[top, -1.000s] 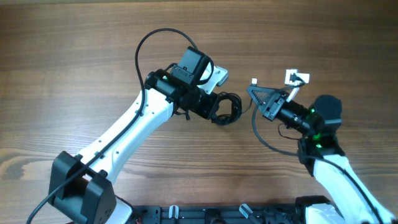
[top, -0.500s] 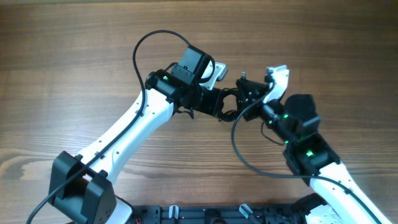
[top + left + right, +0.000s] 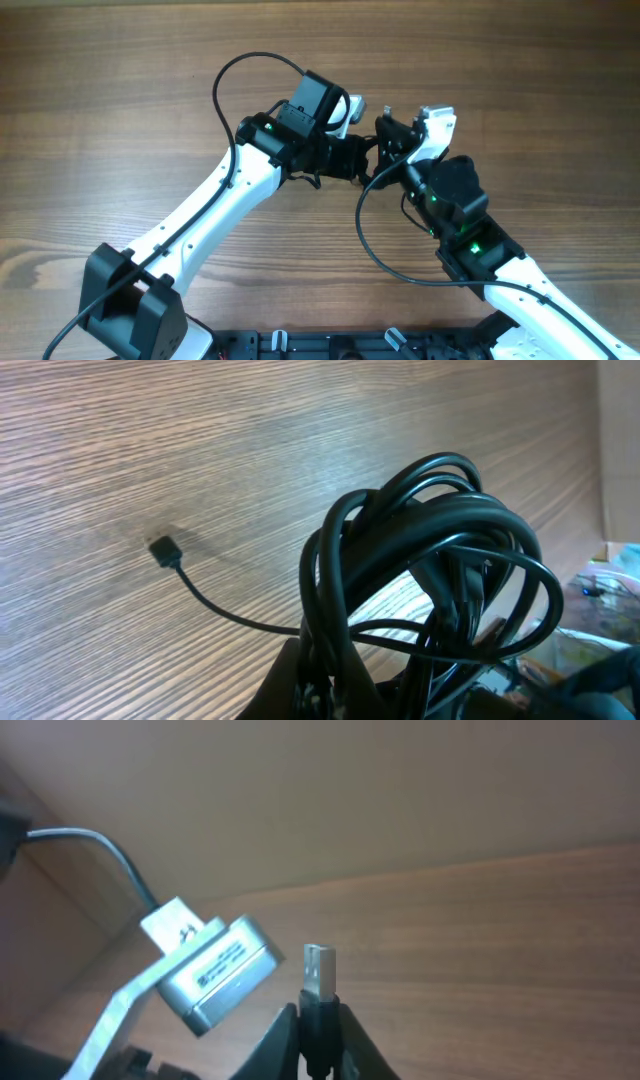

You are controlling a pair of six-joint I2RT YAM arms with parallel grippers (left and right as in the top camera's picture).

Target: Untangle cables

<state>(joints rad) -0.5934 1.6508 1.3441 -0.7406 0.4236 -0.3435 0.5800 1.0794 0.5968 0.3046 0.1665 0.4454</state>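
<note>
Item: cable bundle (image 3: 430,570), clenched in my left gripper (image 3: 357,160); one metal-tipped plug (image 3: 319,968) stands upright, pinched in my right gripper (image 3: 318,1020), just beside the bundle.

Both arms meet at the cable bundle (image 3: 430,560), wrists nearly touching
The left arm (image 3: 210,215) reaches the bundle from its lower left, left gripper (image 3: 352,160) clamped on the coils; the right arm (image 3: 480,250) bends in from the bundle's lower right, right gripper (image 3: 392,137) just beside it, pinching a plug (image 3: 319,970) whose metal tip pokes out past the tips
</note>
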